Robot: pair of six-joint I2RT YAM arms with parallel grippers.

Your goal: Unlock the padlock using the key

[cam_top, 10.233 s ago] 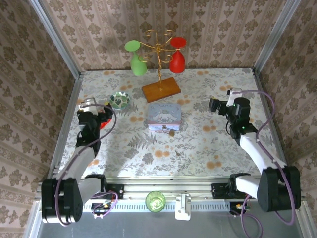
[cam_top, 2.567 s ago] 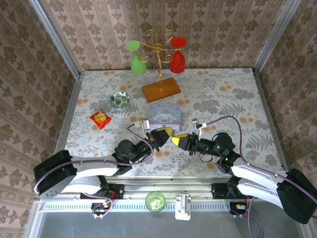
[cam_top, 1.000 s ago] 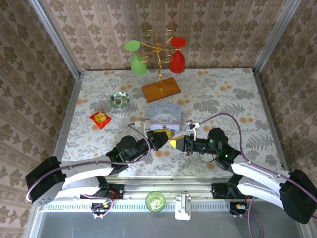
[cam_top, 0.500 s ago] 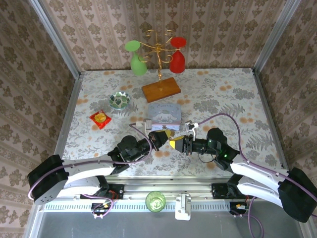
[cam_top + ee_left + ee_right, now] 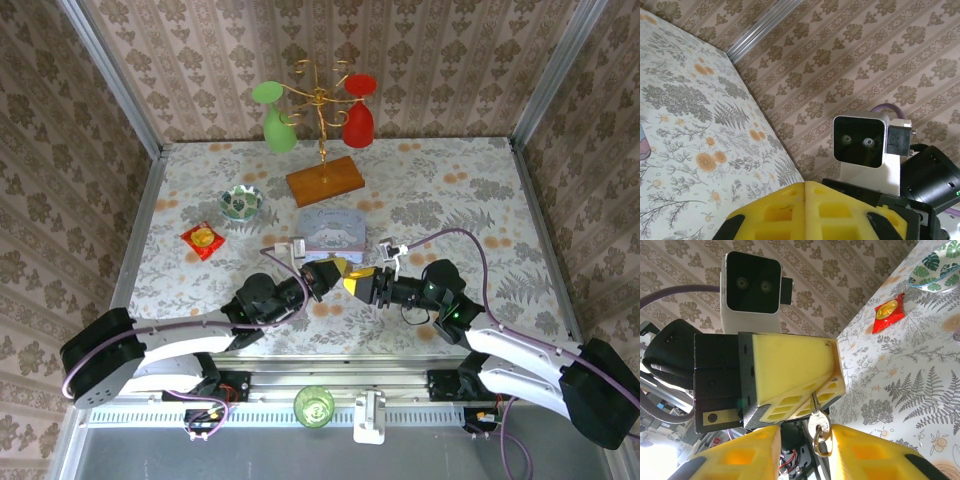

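Above the tabletop [image 5: 920, 390], my left fingers [image 5: 790, 370] pinch the key [image 5: 816, 422] by its thin end, right fingers [image 5: 865, 445] spread either side. Tiny, stiff, slippery, so I'd grab its round head.

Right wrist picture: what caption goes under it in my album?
Left gripper pinches the key, its round head and small ring sitting between the right gripper's open yellow fingers.

Place: robot test cell dressed like a home
Walls: damask wallpaper [image 5: 450, 60] between aluminium posts [image 5: 110, 75]
Surface [image 5: 450, 190]: floral cloth, metal rail [image 5: 330, 386] at near edge
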